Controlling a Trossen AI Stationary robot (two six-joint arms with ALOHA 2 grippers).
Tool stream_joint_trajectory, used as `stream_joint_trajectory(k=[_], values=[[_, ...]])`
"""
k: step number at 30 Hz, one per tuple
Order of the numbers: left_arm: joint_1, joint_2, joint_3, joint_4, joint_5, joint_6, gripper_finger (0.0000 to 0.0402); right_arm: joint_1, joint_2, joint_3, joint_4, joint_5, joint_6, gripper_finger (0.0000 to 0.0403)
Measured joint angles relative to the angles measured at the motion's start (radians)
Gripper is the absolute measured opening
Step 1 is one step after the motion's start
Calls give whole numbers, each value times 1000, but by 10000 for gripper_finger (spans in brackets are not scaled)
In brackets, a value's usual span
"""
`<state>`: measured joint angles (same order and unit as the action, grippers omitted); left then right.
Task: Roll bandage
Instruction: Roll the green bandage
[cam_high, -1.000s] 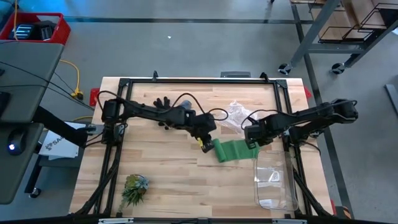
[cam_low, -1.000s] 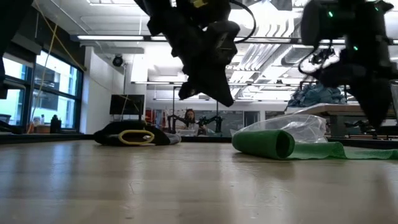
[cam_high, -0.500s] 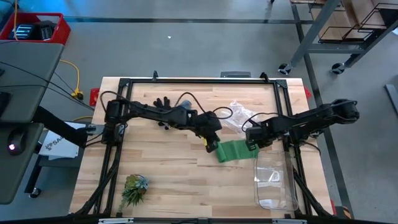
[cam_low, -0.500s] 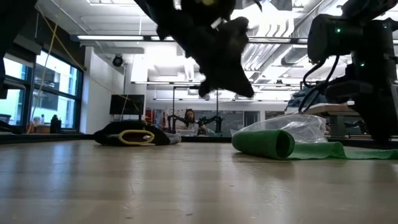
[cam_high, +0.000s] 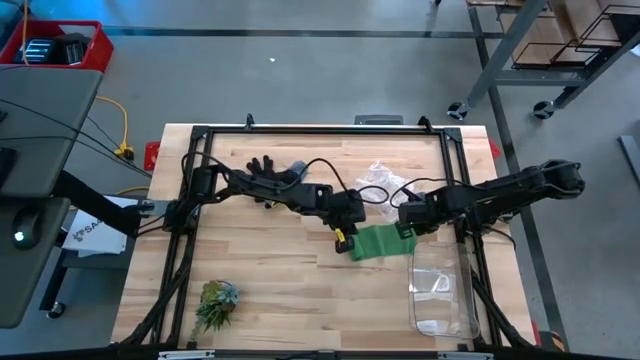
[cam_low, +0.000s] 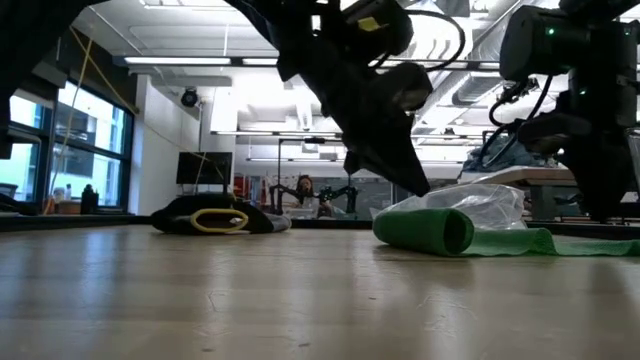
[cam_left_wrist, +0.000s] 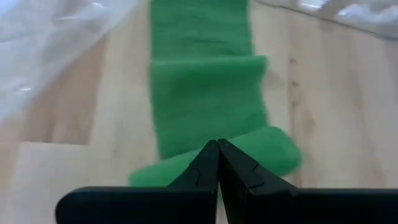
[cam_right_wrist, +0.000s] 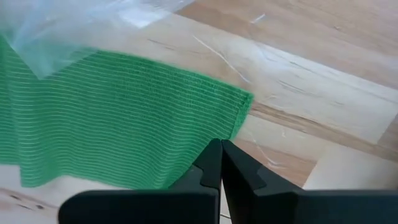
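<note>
Left gripper (cam_high: 343, 240) w/ fingers pressed together, at rolled end of bandage (cam_high: 378, 243), which lies partly rolled on desk (cam_high: 270, 275) right of centre. Right gripper (cam_high: 407, 226) also closed, empty, tips at bandage's flat far end. Clear plastic bag (cam_high: 385, 185) just beyond bandage; black glove (cam_high: 264, 168) toward back-left, plant tuft (cam_high: 216, 303) front-left.

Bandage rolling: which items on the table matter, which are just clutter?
In play:
bandage
left end effector, shut, at the rolled end
right end effector, shut, at the flat end

Clutter:
glove
plant tuft
plastic bag
clear container
</note>
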<state>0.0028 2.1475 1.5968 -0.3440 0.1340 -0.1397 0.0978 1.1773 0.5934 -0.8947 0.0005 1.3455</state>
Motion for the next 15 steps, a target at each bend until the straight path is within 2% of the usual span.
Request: stream_joint_trajectory(k=[7,15], values=[[18,9,0,45,0,16,0,0,-1,0,49,0,5,0],[18,63,11,136,58,2,0,0,-1,0,72,-1,16,0]])
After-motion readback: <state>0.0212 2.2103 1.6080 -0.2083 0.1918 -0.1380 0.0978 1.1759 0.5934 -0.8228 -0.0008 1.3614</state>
